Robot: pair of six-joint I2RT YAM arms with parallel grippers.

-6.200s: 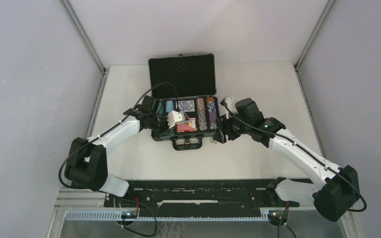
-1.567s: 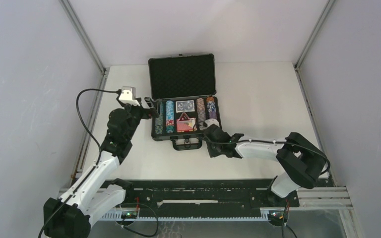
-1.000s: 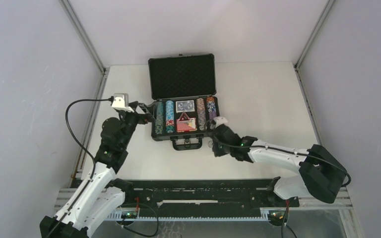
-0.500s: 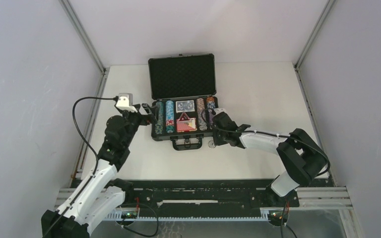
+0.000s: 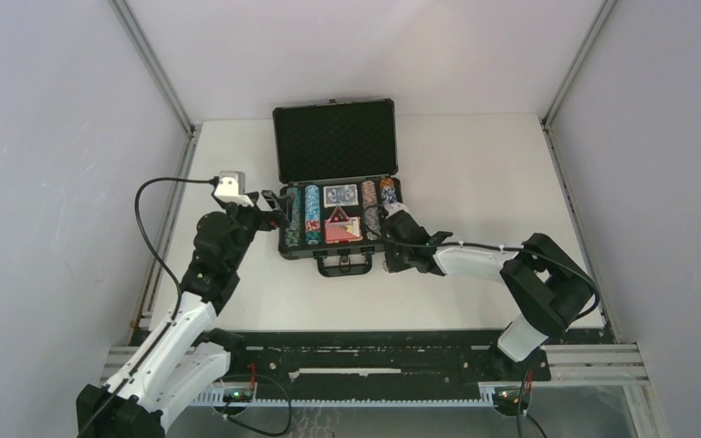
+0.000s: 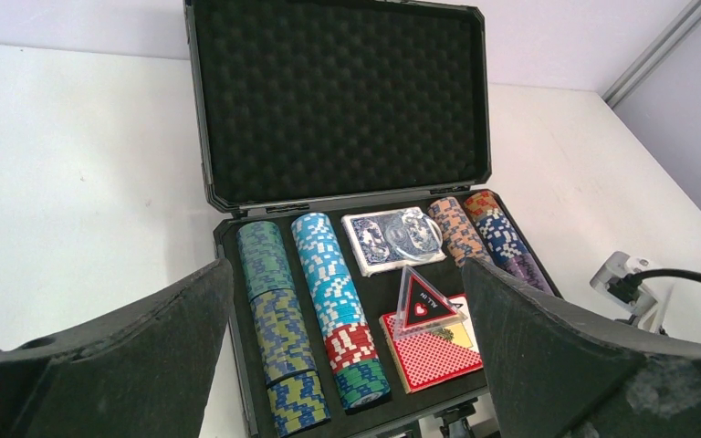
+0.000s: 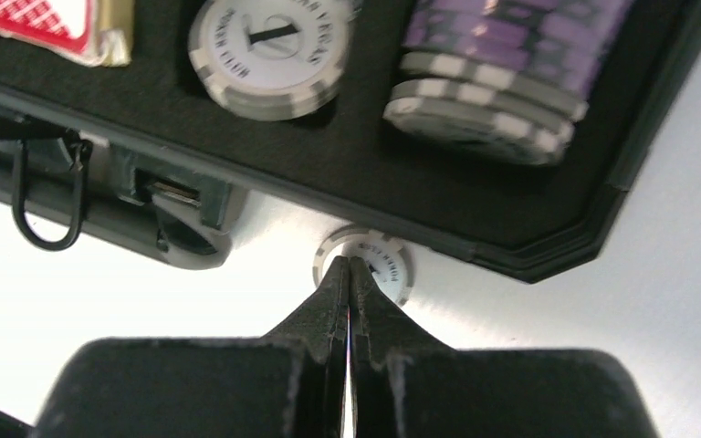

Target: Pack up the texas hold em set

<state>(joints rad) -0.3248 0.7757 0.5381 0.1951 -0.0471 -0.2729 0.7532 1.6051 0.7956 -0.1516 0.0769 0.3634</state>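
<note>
open briefcase [image 6: 338, 100] holding chip rows [image 6: 329, 292], blue deck [image 6: 379, 242], red deck [image 6: 434, 358], loose chip [image 7: 385, 262] outside

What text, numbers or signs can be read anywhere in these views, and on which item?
"VEGAS": rim of the white chip in the case; rest of its ring blurred.
Red heart sign: triangular button; its edge lettering reads "ALL IN".
Loose chip on the table: lettering blurred, unreadable.
</note>
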